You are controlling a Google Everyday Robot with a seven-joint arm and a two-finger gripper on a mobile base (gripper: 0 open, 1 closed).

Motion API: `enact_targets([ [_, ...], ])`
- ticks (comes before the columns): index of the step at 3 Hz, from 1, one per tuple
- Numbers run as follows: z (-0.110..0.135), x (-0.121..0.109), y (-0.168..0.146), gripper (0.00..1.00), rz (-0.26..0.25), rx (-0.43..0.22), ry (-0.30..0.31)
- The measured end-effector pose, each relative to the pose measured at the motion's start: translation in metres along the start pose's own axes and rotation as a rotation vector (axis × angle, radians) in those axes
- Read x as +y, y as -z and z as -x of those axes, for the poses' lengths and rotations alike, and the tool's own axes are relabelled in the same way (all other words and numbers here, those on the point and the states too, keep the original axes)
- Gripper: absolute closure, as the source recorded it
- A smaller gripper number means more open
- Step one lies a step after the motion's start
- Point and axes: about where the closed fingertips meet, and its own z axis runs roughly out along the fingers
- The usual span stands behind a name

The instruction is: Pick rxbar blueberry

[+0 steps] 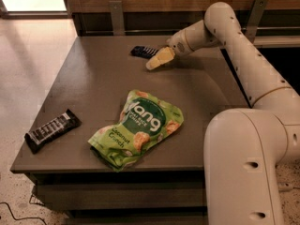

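Observation:
The rxbar blueberry (142, 51), a small flat bar in a dark navy wrapper with white lettering, lies near the far edge of the dark table (89, 78). My gripper (156, 61), with cream tips, reaches in from the right and hangs low just to the right of the bar's right end, partly covering it. I cannot tell whether it touches the bar. The white arm (225, 22) stretches from the lower right across the table's right side.
A big green chips bag (138, 128) lies in the middle front of the table. A longer black-brown bar (51, 129) lies at the front left corner. A wooden wall with metal brackets (117, 15) runs behind the table. My white base (243, 168) fills the lower right.

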Motion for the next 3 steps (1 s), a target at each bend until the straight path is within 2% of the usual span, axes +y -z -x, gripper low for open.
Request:
enact_targets([
  [1,0.0029,0.0024,-0.0079,0.0,0.032,-0.019,0.005],
  [2,0.0034,0.0025,-0.0075,0.15,0.032,-0.019,0.005],
  [3,0.0037,0.0025,-0.0074,0.38,0.032,-0.019,0.005],
])
